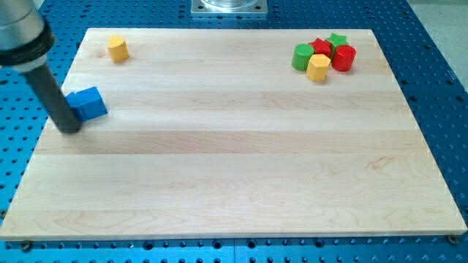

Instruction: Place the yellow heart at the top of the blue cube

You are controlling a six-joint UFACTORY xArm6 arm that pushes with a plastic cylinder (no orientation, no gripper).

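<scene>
The blue cube (88, 103) sits near the left edge of the wooden board (234, 161). My tip (69, 129) rests on the board just left of and slightly below the cube, with the rod against the cube's left side. One yellow block (117, 48) stands alone at the view's top left, above and a little right of the cube. A second yellow block (318, 67) sits in a cluster at the top right. I cannot tell which of the two is the heart.
The top-right cluster also holds a green round block (301, 56), a red block (321, 48), a green star (336, 39) and a red round block (344, 58), all touching or nearly so. A metal mount (229, 6) stands beyond the board's top edge.
</scene>
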